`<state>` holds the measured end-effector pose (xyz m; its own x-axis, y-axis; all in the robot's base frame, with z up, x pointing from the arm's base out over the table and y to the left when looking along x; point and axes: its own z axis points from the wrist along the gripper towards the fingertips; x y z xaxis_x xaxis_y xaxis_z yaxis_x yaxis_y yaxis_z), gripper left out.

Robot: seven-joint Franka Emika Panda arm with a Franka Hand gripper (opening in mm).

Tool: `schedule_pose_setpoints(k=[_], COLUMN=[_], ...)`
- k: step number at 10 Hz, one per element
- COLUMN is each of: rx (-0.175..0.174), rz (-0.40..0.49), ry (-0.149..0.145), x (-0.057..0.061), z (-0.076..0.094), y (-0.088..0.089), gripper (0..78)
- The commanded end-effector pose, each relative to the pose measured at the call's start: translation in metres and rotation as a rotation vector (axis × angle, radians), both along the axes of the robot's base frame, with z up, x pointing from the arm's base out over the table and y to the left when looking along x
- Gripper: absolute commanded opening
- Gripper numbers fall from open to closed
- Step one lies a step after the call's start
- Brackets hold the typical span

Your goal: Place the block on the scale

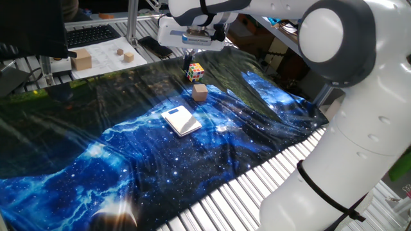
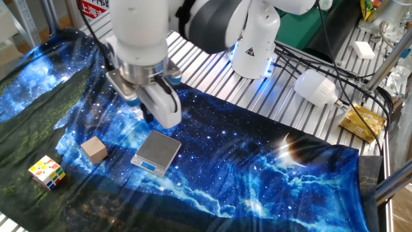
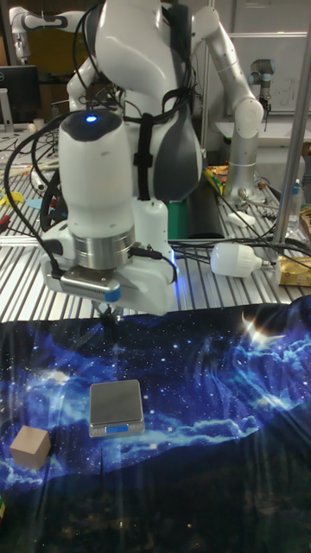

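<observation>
Centre-left of the star-print cloth (image 2: 257,161) we count one block (image 2: 94,149), a plain wooden cube; one scale (image 2: 156,152), flat, square, grey-topped; one multicoloured puzzle cube (image 2: 47,172). One gripper (image 3: 111,318) hangs above, apart from the block; its finger state we cannot tell.

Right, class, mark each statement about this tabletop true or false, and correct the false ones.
1. The small light-brown wooden cube sits on the flat white scale with the grey top. False: it rests on the starry blue cloth beside the scale.
2. The end effector holds nothing. True.
3. The multicoloured puzzle cube lies on the cloth. True.
4. The scale's top is bare. True.
5. The puzzle cube touches the wooden cube. False: they are apart.
</observation>
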<state>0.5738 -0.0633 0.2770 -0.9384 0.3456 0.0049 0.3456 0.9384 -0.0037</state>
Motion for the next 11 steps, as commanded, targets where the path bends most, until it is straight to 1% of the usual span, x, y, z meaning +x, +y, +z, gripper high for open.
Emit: schedule_pose_setpoints(k=[1,4,8,11], rx=[-0.002,-0.004,-0.007,-0.011], rz=[0.027,0.054,0.052,0.074], ry=[-0.014,-0.024,-0.024,-0.026], x=[0.008,0.014,0.015,0.019], z=[-0.008,-0.017,-0.02,-0.027], y=[-0.015,-0.032,-0.039,-0.054], gripper=[0.0,0.0,0.0,0.0])
